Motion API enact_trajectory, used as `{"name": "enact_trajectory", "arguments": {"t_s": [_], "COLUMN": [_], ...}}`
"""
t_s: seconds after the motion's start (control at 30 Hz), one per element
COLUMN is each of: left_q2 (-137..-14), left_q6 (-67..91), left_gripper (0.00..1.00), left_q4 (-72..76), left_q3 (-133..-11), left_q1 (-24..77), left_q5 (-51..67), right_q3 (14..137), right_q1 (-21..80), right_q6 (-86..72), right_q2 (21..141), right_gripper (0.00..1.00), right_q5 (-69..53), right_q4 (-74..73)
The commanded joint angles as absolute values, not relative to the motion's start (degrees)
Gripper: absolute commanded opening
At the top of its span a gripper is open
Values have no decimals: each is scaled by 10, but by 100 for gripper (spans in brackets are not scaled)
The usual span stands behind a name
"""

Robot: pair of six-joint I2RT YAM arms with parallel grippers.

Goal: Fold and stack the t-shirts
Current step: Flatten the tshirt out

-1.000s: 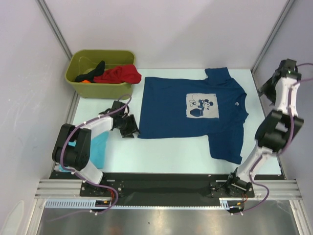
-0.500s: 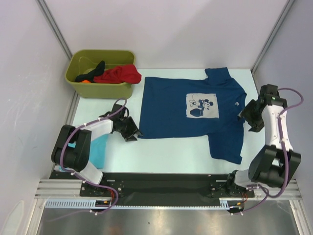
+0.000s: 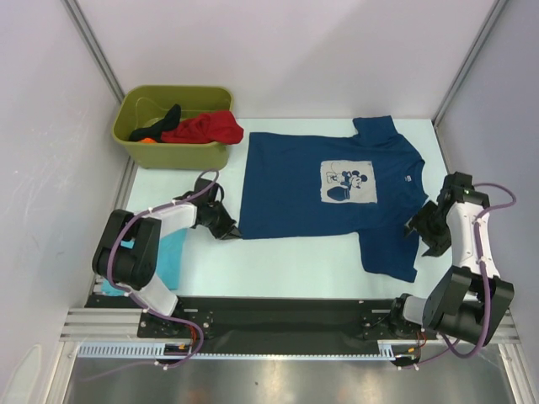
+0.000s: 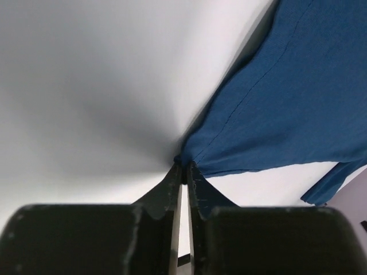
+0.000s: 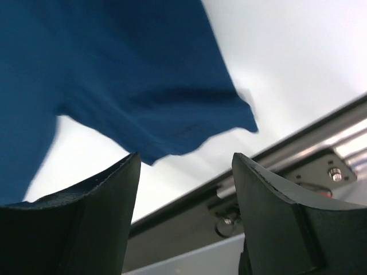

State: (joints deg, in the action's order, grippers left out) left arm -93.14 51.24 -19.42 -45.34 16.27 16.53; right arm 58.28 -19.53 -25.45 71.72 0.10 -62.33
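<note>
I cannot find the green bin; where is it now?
Top view: the olive-green bin sits at the far left, just left of the navy t-shirt.

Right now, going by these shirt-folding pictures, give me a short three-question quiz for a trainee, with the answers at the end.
1. True or false: the left gripper is shut on a hem corner of the navy t-shirt.
2. The right gripper is: A) shut on a sleeve; B) open, holding nothing; C) out of sight in every view.
3. Where does the red t-shirt lie?
Key: 1 true. 2 B. 3 In the olive-green bin, at the far left of the table.
</note>
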Motion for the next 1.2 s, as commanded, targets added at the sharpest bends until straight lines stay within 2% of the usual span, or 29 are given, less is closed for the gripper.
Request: {"name": "enact_trajectory", "arguments": {"t_s": [0.0, 0.03, 0.23, 0.37, 0.57, 0.9, 1.17], "left_q2": [-957, -954, -928, -923, -930, -961, -959], "left_q6": [478, 467, 432, 410, 381, 388, 381], "left_gripper": [10, 1, 0, 0, 0, 0, 0], "left_q4": [-201, -201, -189, -195, -204, -185, -185], "left_q3": [-458, -460, -468, -489, -516, -528, -529], "left_q1": [167, 167, 166, 166, 163, 156, 156], "left_q5": [76, 73, 47, 19, -33, -12, -10], "right_q3": [560, 554, 527, 519, 512, 512, 504], "right_q1": [-211, -220, -237, -249, -250, -234, -239], "right_q6": [-259, -260, -283, -287, -287, -275, -301], "right_q2": [725, 728, 759, 796, 824, 885, 904], "right_gripper": [71, 70, 58, 47, 48, 51, 47], "right_q5": [-9, -9, -6, 0, -1, -9, -11], "right_q4": [-658, -664, -664, -639, -632, -628, -600]}}
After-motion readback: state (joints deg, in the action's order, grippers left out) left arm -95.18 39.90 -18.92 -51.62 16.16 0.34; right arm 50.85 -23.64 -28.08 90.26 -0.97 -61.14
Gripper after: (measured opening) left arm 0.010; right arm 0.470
